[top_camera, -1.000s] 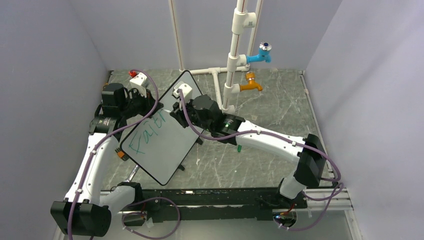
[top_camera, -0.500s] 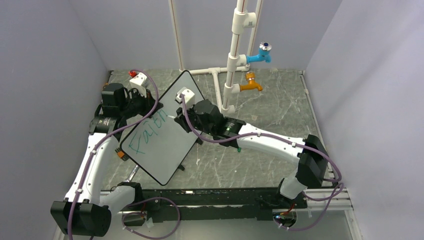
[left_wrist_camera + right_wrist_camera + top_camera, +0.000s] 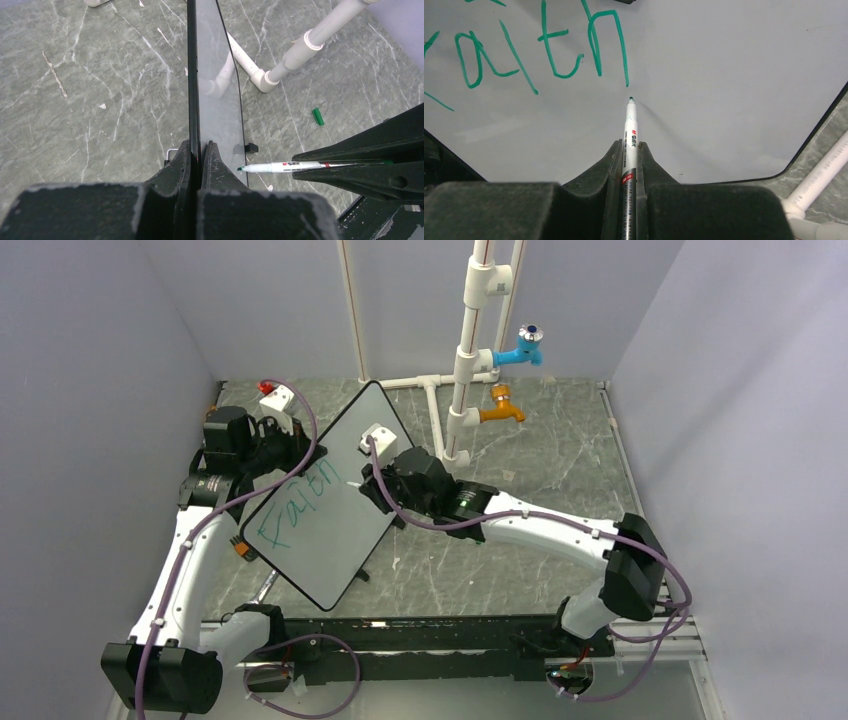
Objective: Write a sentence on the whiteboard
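The whiteboard (image 3: 320,530) is held tilted up off the table, its black rim pinched at the left edge by my left gripper (image 3: 283,445), which is shut on it (image 3: 197,155). Green handwriting (image 3: 295,505) on it reads "Faith"; the right wrist view shows "aith" (image 3: 544,50). My right gripper (image 3: 368,475) is shut on a white marker (image 3: 630,130). The marker's green tip sits just below the "h", a hair off the board or barely touching. The marker also shows in the left wrist view (image 3: 285,166), pointing at the board face.
White pipework (image 3: 465,360) with a blue tap (image 3: 525,345) and an orange tap (image 3: 503,410) stands at the back. A small green cap (image 3: 318,116) lies on the grey marble table (image 3: 540,470). Walls close in on both sides.
My right gripper has moved right and down along the board, finishing the "h" of "Faith". The left gripper and the board have stayed put.
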Tool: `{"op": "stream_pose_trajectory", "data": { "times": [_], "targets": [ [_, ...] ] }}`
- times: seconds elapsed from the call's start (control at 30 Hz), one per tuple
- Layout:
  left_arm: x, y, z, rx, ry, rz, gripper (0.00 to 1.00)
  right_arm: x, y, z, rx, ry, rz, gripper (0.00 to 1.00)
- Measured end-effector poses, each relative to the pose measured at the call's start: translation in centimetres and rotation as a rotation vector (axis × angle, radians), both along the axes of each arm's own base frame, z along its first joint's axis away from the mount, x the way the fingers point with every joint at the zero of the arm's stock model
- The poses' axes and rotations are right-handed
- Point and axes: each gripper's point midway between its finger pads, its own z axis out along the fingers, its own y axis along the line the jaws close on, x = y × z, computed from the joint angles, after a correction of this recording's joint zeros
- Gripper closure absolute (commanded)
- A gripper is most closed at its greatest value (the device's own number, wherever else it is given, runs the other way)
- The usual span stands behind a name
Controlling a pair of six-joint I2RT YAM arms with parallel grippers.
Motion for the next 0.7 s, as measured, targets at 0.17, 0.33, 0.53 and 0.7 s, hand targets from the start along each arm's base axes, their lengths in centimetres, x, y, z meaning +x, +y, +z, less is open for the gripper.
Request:
{"op": "stream_pose_trajectory", "data": {
  "times": [0.17, 0.33, 0.53, 0.7],
  "targets": [
    [0.0, 0.0, 0.0, -0.001, 0.001, 0.000, 1.00, -0.6, -1.2, 0.8, 0.004, -0.001, -0.006, 1.00],
    [0.0, 0.0, 0.0, -0.002, 0.001, 0.000, 1.00, -1.4, -2.6, 1.7, 0.032, -0.001, -0.011, 1.00],
    [0.0, 0.0, 0.0, -0.003, 0.001, 0.000, 1.00, -2.1, -3.8, 0.4, 0.019, 0.024, -0.021, 1.00],
    [0.0, 0.0, 0.0, -0.003, 0.001, 0.000, 1.00, -2.5, -4.5, -0.8, -0.004, 0.045, -0.024, 1.00]
  ]
}}
